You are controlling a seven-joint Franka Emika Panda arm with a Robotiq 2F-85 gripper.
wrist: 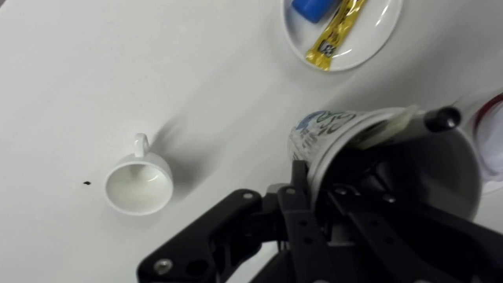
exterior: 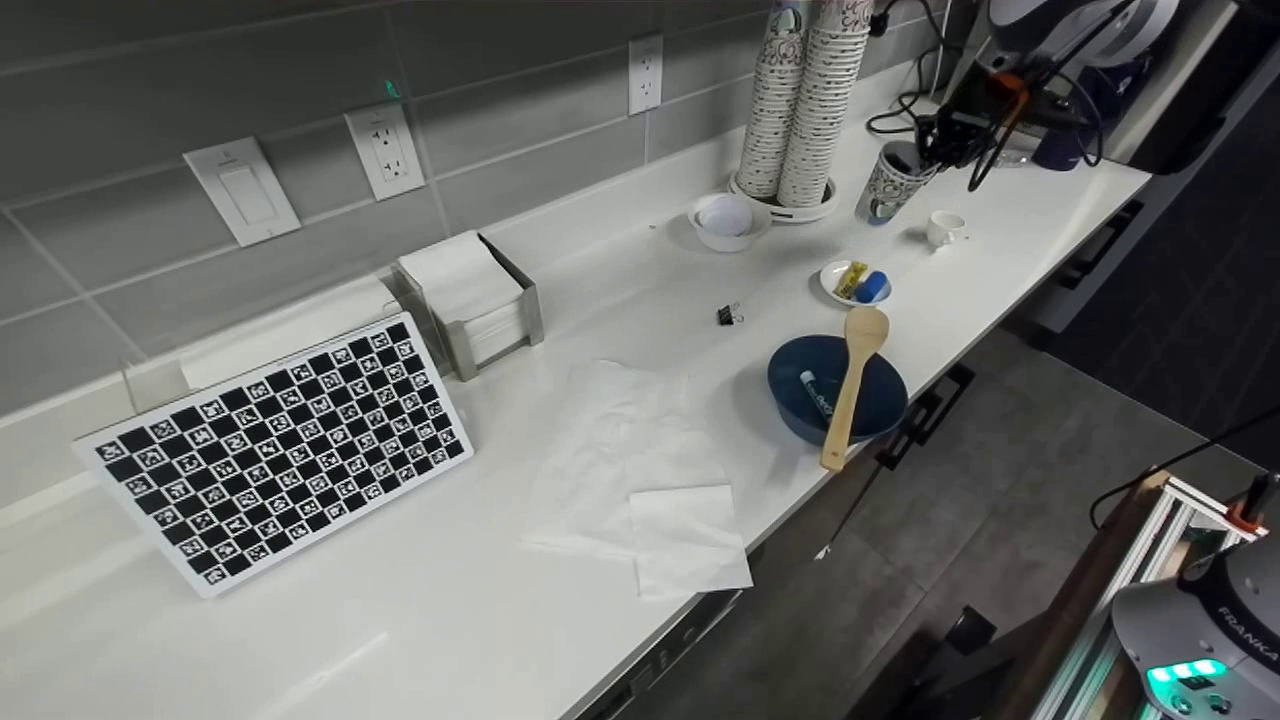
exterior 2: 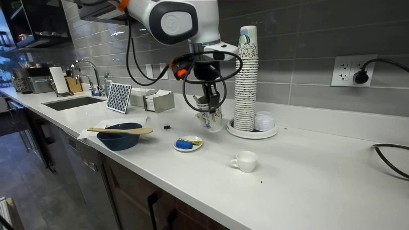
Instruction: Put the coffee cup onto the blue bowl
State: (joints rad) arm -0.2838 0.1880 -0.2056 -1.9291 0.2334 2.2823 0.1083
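My gripper [wrist: 316, 186] is shut on the wall of a patterned paper cup [wrist: 328, 127], one finger inside it and one outside. The cup is tilted and holds a dark-tipped pen-like item [wrist: 436, 122]. It also shows in both exterior views [exterior: 885, 195] [exterior 2: 213, 118]. Its base is clear of the counter. A small plain white mug [wrist: 137, 188] stands upright nearby, apart from the gripper, also in an exterior view [exterior 2: 245, 161]. The blue bowl [exterior: 884, 400] is near the counter's front edge, with a wooden spoon [exterior: 850, 395] across it and a marker [exterior: 815, 393] inside.
A small white plate [exterior 2: 197, 147] with a blue item and yellow packet lies between the paper cup and the blue bowl. Tall paper cup stacks [exterior: 805, 110] stand on a tray by the wall, beside white bowls [exterior: 725, 235]. A binder clip [exterior: 729, 315] lies on the counter.
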